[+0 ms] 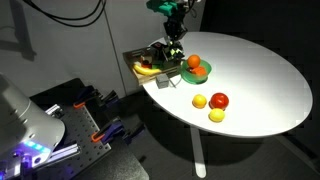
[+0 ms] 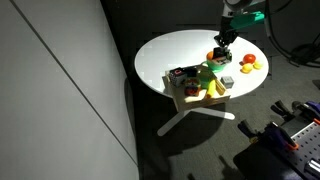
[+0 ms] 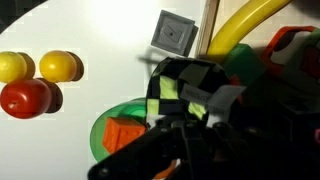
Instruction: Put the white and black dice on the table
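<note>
Closest to my wrist camera is the black two-fingered gripper (image 3: 188, 100). Its fingers come up from the bottom of the picture, and its jaws are drawn in to a narrow gap. They are pressed against the sides of the small black-and-white checkered dice (image 3: 178, 80) with hints of green, so I read it as gripped. I cannot tell from here whether the dice is clear of what lies beneath it.

Just under and beside the dice sits a deep round green bowl (image 3: 108, 122) with an orange wedge-shaped piece (image 3: 125, 135) in it. Off to the side on the bare tabletop are two round yellow fruits (image 3: 60, 66), side by side. A round red fruit (image 3: 28, 97) touches the nearer one.

Farther out, a plain pale grey-white block (image 3: 175, 33) rests on the round white table (image 3: 110, 40). It lies just beside a curved yellow banana (image 3: 240, 25).

In an exterior view the gripper (image 1: 175, 50) hangs well above the table's (image 1: 260, 80) edge, over the spot where the green bowl (image 1: 200, 74) meets a small wooden tray (image 1: 135, 58). The tray juts out past the rim. In both exterior views the dice can be picked out between the fingers.
</note>
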Robot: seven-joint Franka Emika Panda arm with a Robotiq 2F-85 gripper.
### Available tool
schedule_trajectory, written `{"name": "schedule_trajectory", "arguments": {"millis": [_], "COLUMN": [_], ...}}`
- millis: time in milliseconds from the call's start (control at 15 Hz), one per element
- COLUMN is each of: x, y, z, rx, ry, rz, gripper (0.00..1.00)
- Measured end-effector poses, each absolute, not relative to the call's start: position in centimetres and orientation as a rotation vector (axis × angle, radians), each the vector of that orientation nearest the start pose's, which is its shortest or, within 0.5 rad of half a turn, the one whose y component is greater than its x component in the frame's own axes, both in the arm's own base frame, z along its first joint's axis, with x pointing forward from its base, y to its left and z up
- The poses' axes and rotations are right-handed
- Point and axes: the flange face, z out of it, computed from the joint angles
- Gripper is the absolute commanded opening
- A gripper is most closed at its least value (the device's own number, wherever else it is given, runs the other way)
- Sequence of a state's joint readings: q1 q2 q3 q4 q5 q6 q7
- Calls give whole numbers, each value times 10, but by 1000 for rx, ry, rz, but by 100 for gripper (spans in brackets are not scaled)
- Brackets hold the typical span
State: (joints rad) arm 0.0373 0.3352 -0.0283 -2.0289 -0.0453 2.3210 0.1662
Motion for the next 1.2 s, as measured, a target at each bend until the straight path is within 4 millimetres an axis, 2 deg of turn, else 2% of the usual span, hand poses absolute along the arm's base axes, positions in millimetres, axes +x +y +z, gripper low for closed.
{"name": "schedule_trajectory", "arguments": {"millis": [333, 733, 1200], "x": [576, 560, 552], "y": [-16, -37, -54], "z": [271, 254, 241], "rx": [-3180, -3174, -3173], "ry": [227, 279, 331], "rz": [110, 180, 215], "gripper": [5, 5, 5]}}
